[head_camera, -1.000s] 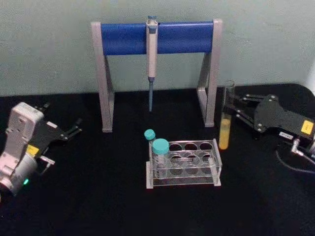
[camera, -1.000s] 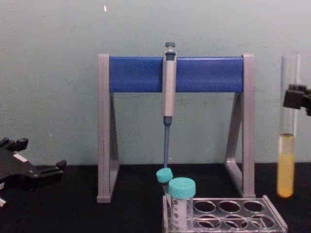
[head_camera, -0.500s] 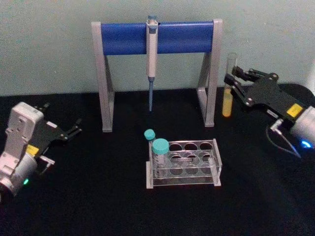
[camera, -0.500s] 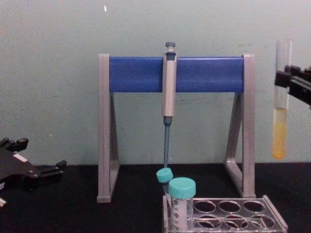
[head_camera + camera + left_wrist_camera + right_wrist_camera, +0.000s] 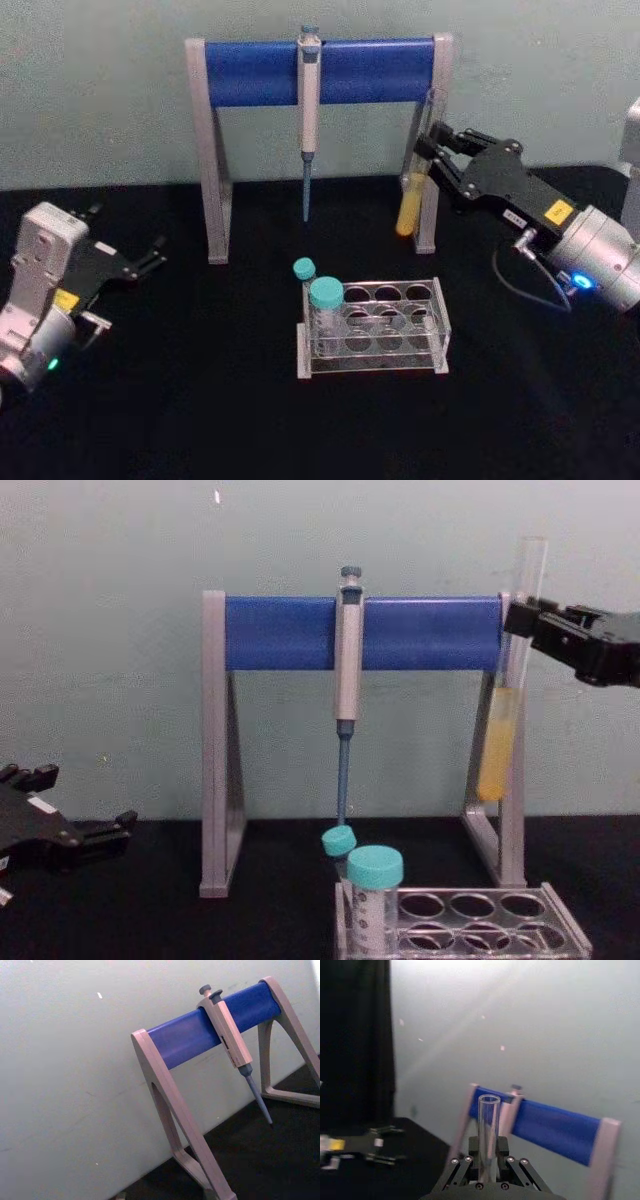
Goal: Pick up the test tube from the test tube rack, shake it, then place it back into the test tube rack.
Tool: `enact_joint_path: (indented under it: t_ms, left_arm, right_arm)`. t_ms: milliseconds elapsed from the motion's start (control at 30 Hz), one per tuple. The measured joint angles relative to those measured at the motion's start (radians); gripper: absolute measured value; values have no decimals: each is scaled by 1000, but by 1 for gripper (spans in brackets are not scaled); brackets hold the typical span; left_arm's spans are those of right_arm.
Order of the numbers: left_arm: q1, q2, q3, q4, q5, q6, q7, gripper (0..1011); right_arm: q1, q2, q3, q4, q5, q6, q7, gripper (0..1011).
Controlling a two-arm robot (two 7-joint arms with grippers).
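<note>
The test tube is a long clear glass tube with yellow liquid in its lower part. It hangs tilted in the air, in front of the right leg of the pipette stand. My right gripper is shut on its upper part. From the chest view the test tube leans, with the right gripper clamped near its top. The right wrist view looks along the test tube rising from the right gripper. The clear test tube rack sits on the table below and nearer to me. My left gripper rests open at the far left.
Two teal-capped tubes stand at the left end of the test tube rack. Behind it, a grey pipette hangs on the grey-and-blue stand by the wall. The tabletop is black.
My right gripper has carried the test tube up and to the left, from beside the rack to in front of the stand's right leg. The tube now tilts. The left arm has barely moved.
</note>
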Motion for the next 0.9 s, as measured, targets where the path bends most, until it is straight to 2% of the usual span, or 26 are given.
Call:
enact_joint_path:
  t_ms: [67,167,200,233,300,400,467,600,633,700,733,833,900]
  left_arm:
    - [0,0,0,0,0,0,0,1001]
    - [0,0,0,0,0,0,0,1001]
    - [0,0,0,0,0,0,0,1001]
    - [0,0,0,0,0,0,0,1001]
    - [0,0,0,0,0,0,0,1001]
    - [0,0,0,0,0,0,0,1002]
    - [0,0,0,0,0,0,0,1001]
    - [0,0,0,0,0,0,0,1001]
    - [0,0,0,0,0,0,0,1001]
    - [0,0,0,0,0,0,0,1002]
    - [0,0,0,0,0,0,0,1001]
    - [0,0,0,0,0,0,0,1001]
    - [0,0,0,0,0,0,0,1001]
  right_arm:
    - [2,4,0,0,29,21,27,220]
    - [10,33,-11,-2,109,89,105,218]
    - [10,33,-11,-2,109,89,105,218]
    - [12,49,-15,-5,136,114,139,220]
    - [12,68,-20,-7,159,135,172,220]
    - [6,120,-24,-19,199,167,237,220]
    - [0,140,-24,-26,205,172,248,220]
    - [-25,196,-17,-49,191,153,247,220]
    - [-25,196,-17,-49,191,153,247,220]
    - [-40,227,-12,-66,148,117,213,220]
    - [-40,227,-12,-66,148,117,213,218]
    - [-55,245,-8,-79,73,62,141,218]
    - [-59,245,-3,-81,46,42,110,220]
